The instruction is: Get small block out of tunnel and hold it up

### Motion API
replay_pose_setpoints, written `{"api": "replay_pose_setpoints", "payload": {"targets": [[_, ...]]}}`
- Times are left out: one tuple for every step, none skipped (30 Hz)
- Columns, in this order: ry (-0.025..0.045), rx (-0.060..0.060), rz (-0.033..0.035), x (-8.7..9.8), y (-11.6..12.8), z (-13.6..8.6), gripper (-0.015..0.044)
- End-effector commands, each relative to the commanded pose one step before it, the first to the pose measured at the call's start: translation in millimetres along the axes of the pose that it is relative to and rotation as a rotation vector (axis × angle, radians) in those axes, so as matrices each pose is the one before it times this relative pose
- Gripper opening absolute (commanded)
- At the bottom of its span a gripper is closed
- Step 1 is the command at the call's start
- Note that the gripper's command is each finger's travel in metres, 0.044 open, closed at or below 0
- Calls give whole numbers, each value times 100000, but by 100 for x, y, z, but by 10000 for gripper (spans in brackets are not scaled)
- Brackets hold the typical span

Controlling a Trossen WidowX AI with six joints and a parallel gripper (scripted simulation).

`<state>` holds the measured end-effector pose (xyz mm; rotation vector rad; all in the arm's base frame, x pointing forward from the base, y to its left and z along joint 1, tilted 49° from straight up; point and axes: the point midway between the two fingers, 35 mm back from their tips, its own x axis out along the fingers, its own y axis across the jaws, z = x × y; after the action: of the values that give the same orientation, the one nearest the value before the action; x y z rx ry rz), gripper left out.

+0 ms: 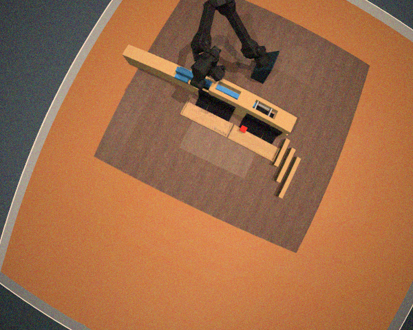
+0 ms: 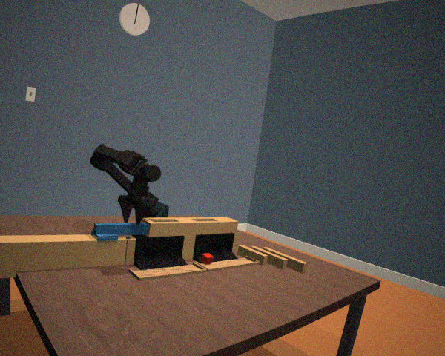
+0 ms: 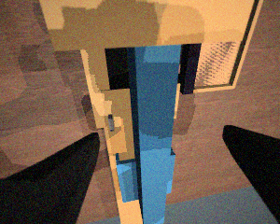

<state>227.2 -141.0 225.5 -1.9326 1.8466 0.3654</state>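
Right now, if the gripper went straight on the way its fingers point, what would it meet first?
Probably the long blue bar handle, between the open gripper's fingers; depth is unclear.

my one arm (image 1: 200, 38) (image 2: 117, 178) reaches out bent, its upper links folded at a raised elbow and the forearm sloping down to the wrist (image 1: 204, 67) (image 2: 140, 184), which points my gripper (image 2: 133, 222) (image 3: 161, 134) toward the table. the two black fingers stand wide apart (one at each side of my wrist view), tapering to narrow tips, with nothing gripped between them. from outside, both fingers aim downward, side by side; from above, the wrist's dark bulk hides most of them from me.
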Motion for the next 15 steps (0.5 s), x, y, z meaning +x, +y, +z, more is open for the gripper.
{"api": "replay_pose_setpoints", "payload": {"targets": [[-159, 1818, -271, 117, 203, -3368, 440], [-14, -26, -51, 2, 24, -279, 440], [0, 0, 0, 0, 0, 0, 440], [0, 0, 0, 0, 0, 0, 440], [-9, 3, 4, 26, 3, 7, 440], [-17, 6, 8, 49, 6, 13, 440], [-24, 8, 12, 73, 9, 19, 440], [-30, 11, 14, 97, 12, 25, 440], [-35, 13, 17, 122, 15, 30, 440], [-37, 14, 17, 144, 18, 35, 440], [-36, 15, 16, 155, 20, 37, 440], [-31, 14, 13, 157, 22, 36, 440], [-26, 13, 11, 157, 22, 35, 440], [-21, 12, 8, 157, 23, 34, 440], [-16, 11, 5, 156, 24, 32, 440]]}}
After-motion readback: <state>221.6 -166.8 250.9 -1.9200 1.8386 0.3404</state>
